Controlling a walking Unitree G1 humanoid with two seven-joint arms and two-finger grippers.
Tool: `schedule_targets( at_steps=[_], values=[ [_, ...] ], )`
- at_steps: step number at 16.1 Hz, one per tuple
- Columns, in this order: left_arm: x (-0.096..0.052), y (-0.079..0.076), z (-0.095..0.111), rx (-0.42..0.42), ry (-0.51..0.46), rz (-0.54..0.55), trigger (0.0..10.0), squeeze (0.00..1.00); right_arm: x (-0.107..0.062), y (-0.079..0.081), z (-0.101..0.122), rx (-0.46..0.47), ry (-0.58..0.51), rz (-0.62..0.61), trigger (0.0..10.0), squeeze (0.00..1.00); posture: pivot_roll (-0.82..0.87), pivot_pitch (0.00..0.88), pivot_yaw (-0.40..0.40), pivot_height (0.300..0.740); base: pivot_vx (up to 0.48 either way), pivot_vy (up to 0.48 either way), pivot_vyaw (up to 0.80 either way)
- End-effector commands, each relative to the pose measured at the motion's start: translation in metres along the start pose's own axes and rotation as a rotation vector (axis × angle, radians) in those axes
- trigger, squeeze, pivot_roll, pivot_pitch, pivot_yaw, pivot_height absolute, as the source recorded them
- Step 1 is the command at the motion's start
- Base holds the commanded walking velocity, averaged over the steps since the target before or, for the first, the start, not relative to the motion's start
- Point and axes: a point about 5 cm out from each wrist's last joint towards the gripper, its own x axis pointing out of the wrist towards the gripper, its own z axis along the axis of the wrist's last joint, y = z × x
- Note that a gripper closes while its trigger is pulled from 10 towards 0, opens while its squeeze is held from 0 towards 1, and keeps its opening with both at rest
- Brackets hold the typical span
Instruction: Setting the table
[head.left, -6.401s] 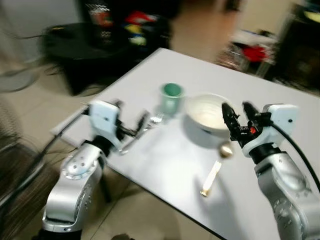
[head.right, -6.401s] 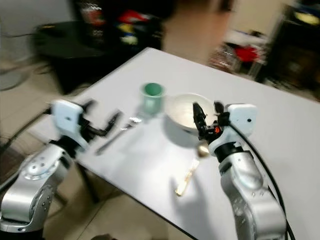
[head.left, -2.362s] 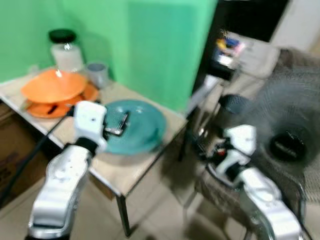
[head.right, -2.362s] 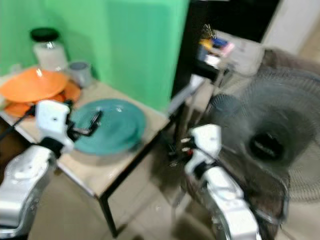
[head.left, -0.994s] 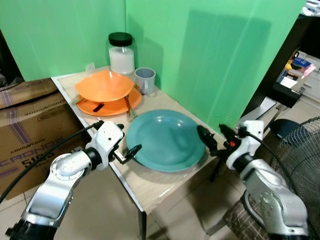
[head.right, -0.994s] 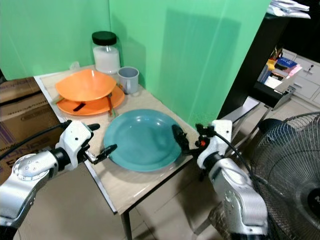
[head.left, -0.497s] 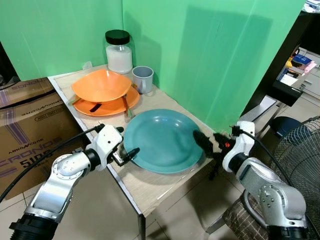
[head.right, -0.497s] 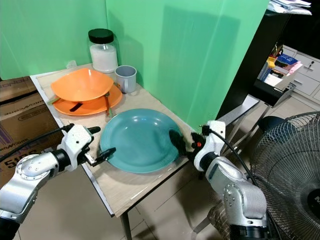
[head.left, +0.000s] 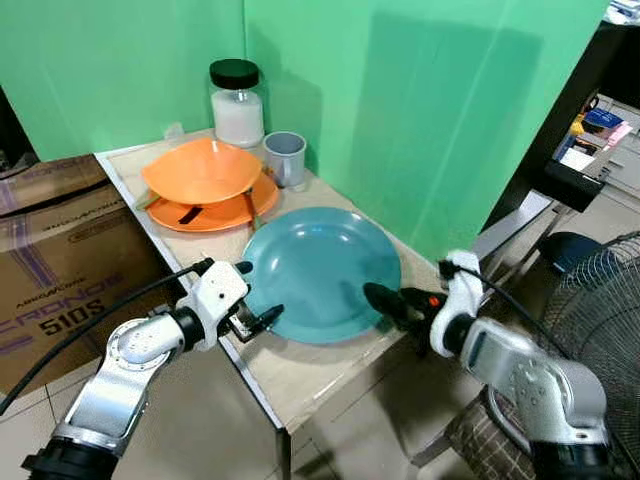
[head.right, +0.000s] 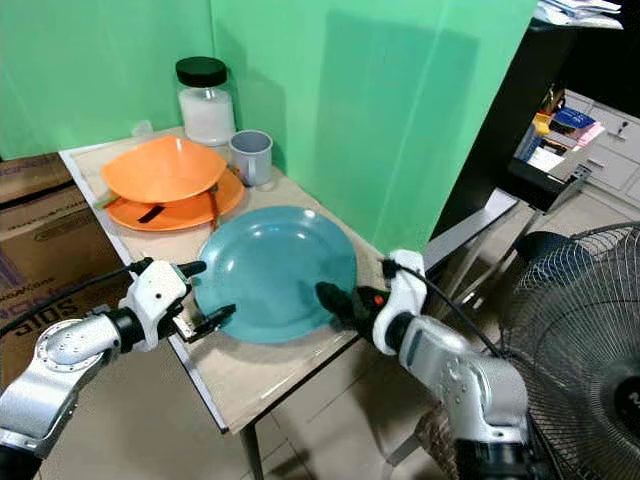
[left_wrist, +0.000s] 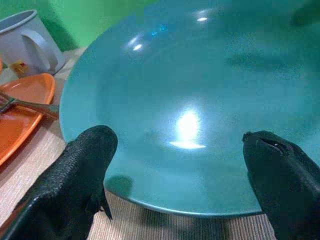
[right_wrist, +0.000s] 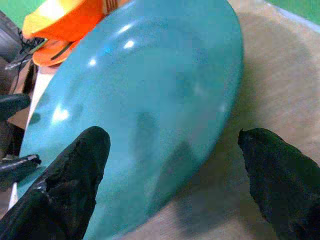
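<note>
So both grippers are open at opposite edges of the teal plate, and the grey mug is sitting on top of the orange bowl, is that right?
Not the mug. The grey mug stands on the table behind the orange bowl, beside the jar, as the left eye view shows. Both grippers, left gripper and right gripper, are open at the teal plate.

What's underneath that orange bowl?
The orange bowl sits on an orange plate, with cutlery resting on that plate's rim. Whatever lies directly beneath the bowl is hidden.

At the left edge of the left eye view, the cardboard box (head.left: 60, 250) beside the desk carries purple print. The large figures "510S" can be read low on its side. A line of letters above them reads "CRONOS".
</note>
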Motion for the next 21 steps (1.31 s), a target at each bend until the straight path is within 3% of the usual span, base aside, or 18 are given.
schedule_targets(
  at_steps=[1,6,7,8,21],
  values=[
    [0.001,-0.006,-0.008,-0.005,0.034,-0.023,10.0,0.0,0.004,-0.001,0.001,0.022,0.019,-0.007,10.0,0.0,0.02,0.0,-0.063,0.74,0.0,0.0,0.0],
    [0.0,-0.008,-0.01,-0.004,0.035,-0.028,10.0,0.0,0.014,0.007,0.006,0.044,0.027,0.041,10.0,0.0,0.02,0.0,-0.063,0.74,0.0,0.0,0.0],
    [0.0,-0.009,-0.01,-0.003,0.034,-0.029,10.0,0.0,0.019,0.009,0.003,0.071,0.047,0.048,5.8,0.0,0.02,0.0,-0.07,0.74,0.0,0.0,0.0],
    [0.0,-0.009,-0.01,-0.003,0.033,-0.031,10.0,0.0,0.023,0.01,0.001,0.098,0.062,0.052,0.0,0.0,0.02,0.0,-0.07,0.74,0.0,0.0,0.0],
    [0.002,-0.011,-0.009,0.013,0.03,-0.044,10.0,0.0,0.028,0.01,-0.001,0.175,0.085,0.062,0.0,0.0,0.02,0.0,-0.069,0.74,0.0,0.0,0.0]
  ],
)
